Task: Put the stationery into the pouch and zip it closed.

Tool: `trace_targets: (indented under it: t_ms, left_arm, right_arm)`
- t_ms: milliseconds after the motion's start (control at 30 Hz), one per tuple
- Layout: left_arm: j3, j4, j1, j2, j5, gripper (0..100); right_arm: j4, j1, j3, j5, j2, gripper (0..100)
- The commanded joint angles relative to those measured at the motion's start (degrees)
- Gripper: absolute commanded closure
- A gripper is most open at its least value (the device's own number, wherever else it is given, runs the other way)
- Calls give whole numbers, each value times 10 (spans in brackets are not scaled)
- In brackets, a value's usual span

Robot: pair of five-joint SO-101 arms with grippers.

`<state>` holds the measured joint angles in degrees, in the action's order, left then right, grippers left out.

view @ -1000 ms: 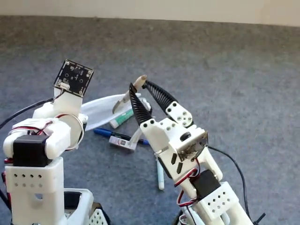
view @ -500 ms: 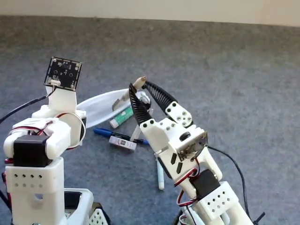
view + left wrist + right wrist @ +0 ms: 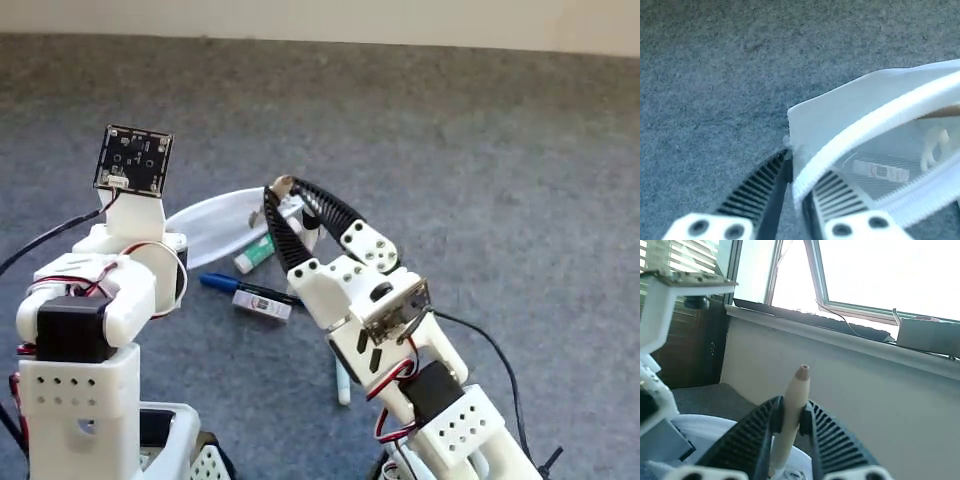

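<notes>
The left pincer [image 3: 790, 162] is clenched on the pouch [image 3: 840, 115] rim, propping its mouth open. The right pincer [image 3: 791, 407] grasps a beige pen [image 3: 799, 382], whose lower end sits at that mouth below it. If released while tilted, the pen could catch the zipper edge and tumble onto the carpet.

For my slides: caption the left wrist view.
Left gripper, jaws shut on the open pouch at its edge, grey carpet beyond.

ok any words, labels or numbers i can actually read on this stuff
None can be read.
Green and white tube: print too small to read.
Small white block beside the blue pen: dark marks, blurred.
Label inside the pouch: blurred.
</notes>
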<state>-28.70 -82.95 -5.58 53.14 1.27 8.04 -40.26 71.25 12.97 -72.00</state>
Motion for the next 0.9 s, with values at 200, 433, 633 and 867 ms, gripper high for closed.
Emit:
trace_targets:
  t_ms: [200, 433, 633, 867]
  left_arm:
    - [0, 9, -7, -3, -6, 990]
    - [0, 11, -7, -3, -5, 990]
    - [6, 13, -33, -3, -4, 990]
    - [25, 20, -64, -3, 12, 992]
  right_arm:
    - [-73, -39, -29, 6, -4, 842]
    - [-159, -39, -88, 4, -5, 842]
    - [-288, -36, -144, 4, -5, 842]
    - [-482, -36, -236, 4, -17, 842]
